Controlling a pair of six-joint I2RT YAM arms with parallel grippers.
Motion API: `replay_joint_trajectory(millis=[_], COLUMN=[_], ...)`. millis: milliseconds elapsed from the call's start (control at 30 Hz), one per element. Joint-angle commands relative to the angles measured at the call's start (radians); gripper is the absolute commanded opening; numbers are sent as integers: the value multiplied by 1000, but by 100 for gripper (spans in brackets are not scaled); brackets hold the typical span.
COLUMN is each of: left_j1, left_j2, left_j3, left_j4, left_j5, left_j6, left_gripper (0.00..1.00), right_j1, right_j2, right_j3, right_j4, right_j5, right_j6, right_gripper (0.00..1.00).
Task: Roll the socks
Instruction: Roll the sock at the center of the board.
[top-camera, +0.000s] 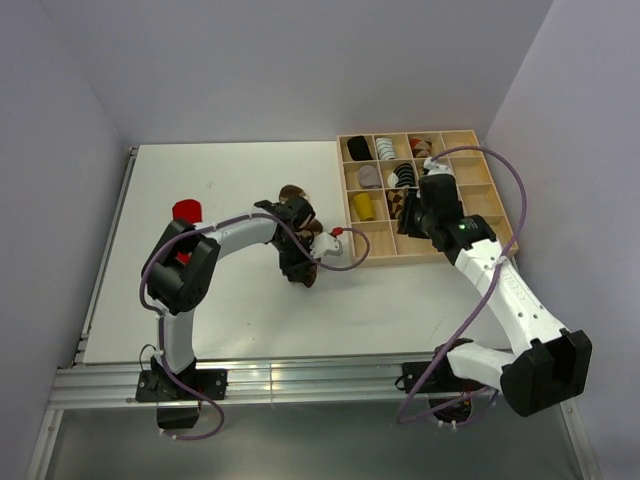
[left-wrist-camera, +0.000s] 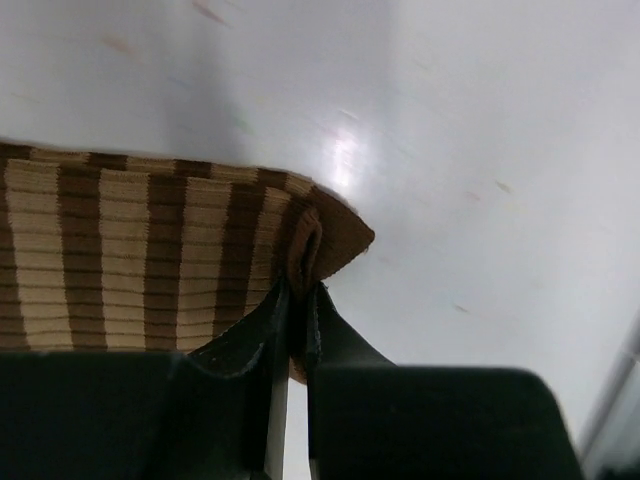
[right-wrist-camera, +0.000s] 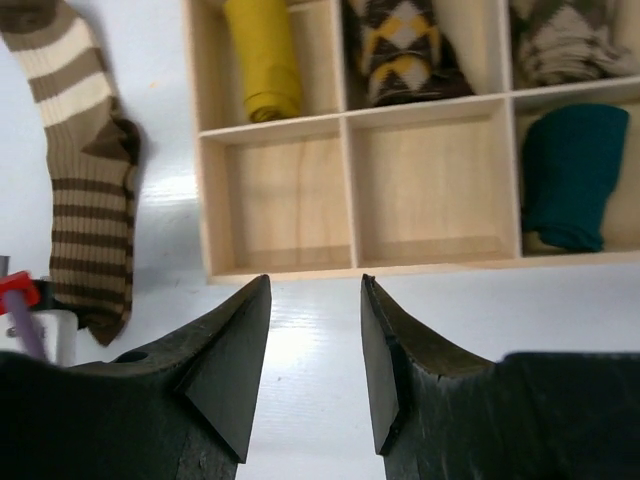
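A white table fills most of the top view. A wooden tray with many compartments sits on the table's far right part. The left arm bends in over the middle of the table. The right arm reaches in over the tray's near edge.

The striped sock, brown and cream, lies flat on the table just left of the tray, under the left arm's wrist. The red sock lies at the table's left side, well apart from the tray and partly hidden by the left arm's elbow. The teal sock sits bunched up in a compartment of the tray's near row, to the right of two bare compartments.

The left gripper is pressed together on a folded brown end of the striped sock, with the cloth pinched between its fingers. The right gripper hangs over the tray's near compartments, its jaws spread and nothing between them.

A yellow bundle fills a compartment in the row behind. An argyle bundle sits in the next compartment to its right.
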Motion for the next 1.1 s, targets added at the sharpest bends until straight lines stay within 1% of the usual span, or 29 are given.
replay_joint_trajectory(millis=[0, 33, 67, 100, 167, 200, 267, 300, 367, 400, 433, 500, 533, 600, 700, 833, 933, 967, 1033, 1067], left_j1=[4, 7, 13, 15, 24, 27, 43, 50, 67, 70, 75, 92, 98, 110, 119, 122, 125, 127, 127, 129], left_j2=[-32, -33, -38, -37, -21, -11, 26, 32, 57, 74, 89, 140, 169, 192, 226, 267, 302, 310, 328, 332], left_j3=[20, 28, 36, 56, 74, 92, 111, 108, 99, 102, 105, 115, 119, 126, 143, 166, 183, 186, 191, 188], left_j4=[-277, -314, -391, -429, -509, -587, -640, -641, -641, -641, -640, -640, -641, -640, -641, -643, -643, -641, -641, -641], left_j5=[117, 139, 154, 191, 222, 261, 295, 311, 314, 315, 325, 335, 343, 351, 355, 354, 355, 354, 349, 345], left_j6=[64, 80, 104, 124, 185, 209, 247, 247, 262, 262, 262, 262, 264, 264, 266, 253, 241, 239, 236, 238], left_gripper=[2, 1, 1, 0, 0, 0, 0, 0, 0, 0, 0, 1, 0, 0, 0, 0, 1, 0, 0, 0], right_j1=[100, 125, 148, 191, 232, 269, 315, 370, 422, 442, 485, 544, 603, 662, 740, 808, 854, 863, 889, 898], right_j2=[-67, -73, -83, -102, -127, -150, -176, -201, -221, -231, -233, -225, -222, -225, -219, -156, -54, 10, 78, 144], right_j3=[-25, -39, -48, -57, -97, -112, -167, -184, -241, -264, -305, -339, -370, -404, -465, -481, -455, -442, -404, -393], right_j4=[73, 82, 110, 128, 185, 207, 277, 296, 357, 383, 406, 455, 472, 541, 641, 713, 751, 760, 770, 788], right_j5=[22, 23, 7, 4, -16, -32, -36, -33, -38, -64, -61, -33, -9, 14, 7, -9, 5, 20, 39, 39], right_j6=[-35, -36, -44, -49, -53, -56, -70, -72, -64, -63, -61, -55, -52, -38, -15, -3, -12, -13, -30, -39], right_gripper=[48, 48, 48, 48, 49, 49, 49, 49, 49, 49, 49, 49, 48, 48, 48, 50, 50, 50, 50, 50])
